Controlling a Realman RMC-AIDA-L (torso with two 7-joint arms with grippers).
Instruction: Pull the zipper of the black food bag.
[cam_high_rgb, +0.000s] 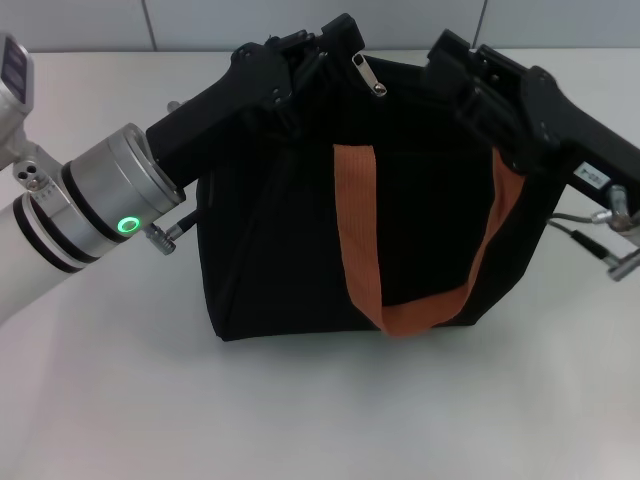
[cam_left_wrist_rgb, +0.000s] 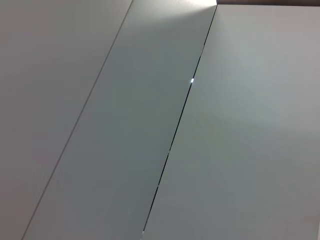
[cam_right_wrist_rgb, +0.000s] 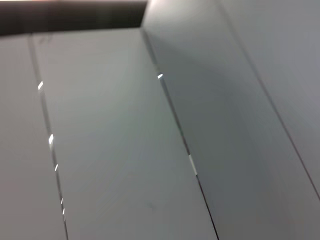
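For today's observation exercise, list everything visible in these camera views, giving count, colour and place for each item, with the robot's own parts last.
Boxy black fabric food bag: one, black, centre of the table.
Orange-brown webbing strap: one visible, orange-brown, looping down the bag's front.
Small silver metal zipper pull tab: one, silver, at the bag's top edge between the two arms.
Table: one, white, under the bag.
Wall panels: pale grey, filling both wrist views.
Left end effector: one, black, at the bag's top, left of the tab.
Right end effector: one, black, at the bag's top right.

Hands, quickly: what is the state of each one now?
Left hand: at the black food bag's top edge beside the zipper; cannot tell.
Right hand: at the top edge; cannot tell.
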